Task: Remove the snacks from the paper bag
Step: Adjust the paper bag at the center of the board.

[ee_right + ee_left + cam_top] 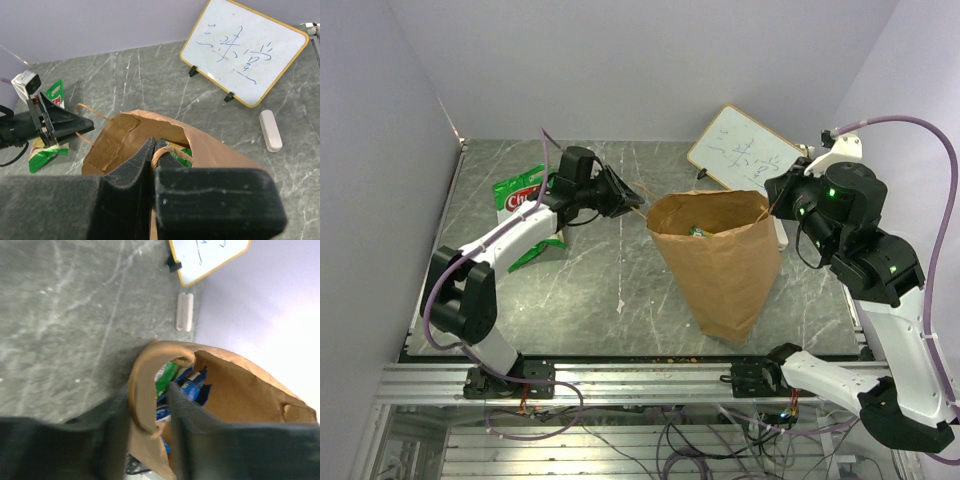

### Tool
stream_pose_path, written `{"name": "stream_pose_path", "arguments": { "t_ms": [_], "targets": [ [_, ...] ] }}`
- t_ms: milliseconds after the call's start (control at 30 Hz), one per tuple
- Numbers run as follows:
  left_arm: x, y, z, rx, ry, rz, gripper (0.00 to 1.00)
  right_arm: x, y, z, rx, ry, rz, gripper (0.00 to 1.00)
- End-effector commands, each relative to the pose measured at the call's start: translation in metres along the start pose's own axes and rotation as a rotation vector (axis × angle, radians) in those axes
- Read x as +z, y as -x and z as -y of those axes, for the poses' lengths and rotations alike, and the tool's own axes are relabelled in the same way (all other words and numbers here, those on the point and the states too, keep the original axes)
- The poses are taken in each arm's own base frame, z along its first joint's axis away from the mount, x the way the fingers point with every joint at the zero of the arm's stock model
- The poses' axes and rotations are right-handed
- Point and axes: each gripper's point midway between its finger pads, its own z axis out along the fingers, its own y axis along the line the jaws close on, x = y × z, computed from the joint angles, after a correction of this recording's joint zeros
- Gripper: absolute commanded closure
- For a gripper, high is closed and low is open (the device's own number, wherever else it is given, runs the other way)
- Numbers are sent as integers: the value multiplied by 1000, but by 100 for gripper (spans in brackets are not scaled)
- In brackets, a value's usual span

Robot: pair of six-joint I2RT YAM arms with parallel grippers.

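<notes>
The brown paper bag [720, 270] stands upright, right of centre, mouth open. Green and blue snack packets lie inside it, seen in the left wrist view [167, 376] and the right wrist view [184, 151]. My left gripper [623, 195] is at the bag's left side, its fingers closing on the left twisted handle [140, 390], which is pulled taut. My right gripper [777, 205] is at the bag's right rim, shut on the right handle [172, 152]. A green and red packet [518, 190] lies on the table at far left.
A white writing board [745, 150] leans at the back right, behind the bag. A small white eraser [270, 131] lies beside it. The walls close in on the left, back and right. The grey marble table [610, 290] ends at a metal rail in front.
</notes>
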Motion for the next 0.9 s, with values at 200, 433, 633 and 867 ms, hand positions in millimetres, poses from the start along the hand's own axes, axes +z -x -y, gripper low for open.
{"name": "stream_pose_path", "arguments": {
  "t_ms": [200,433,633,867],
  "targets": [
    [-18,-57,87,29,-272,-92,93,-8,45,38,-153,-234,87,100],
    [-29,-114,129,71,-354,-124,93,-5,84,57,-338,-403,168,100],
    [-17,-163,113,105,-307,-194,93,27,73,19,-409,-202,135,100],
    [-35,-194,56,155,-210,-237,93,12,-28,-95,-132,525,-98,100]
  ]
}}
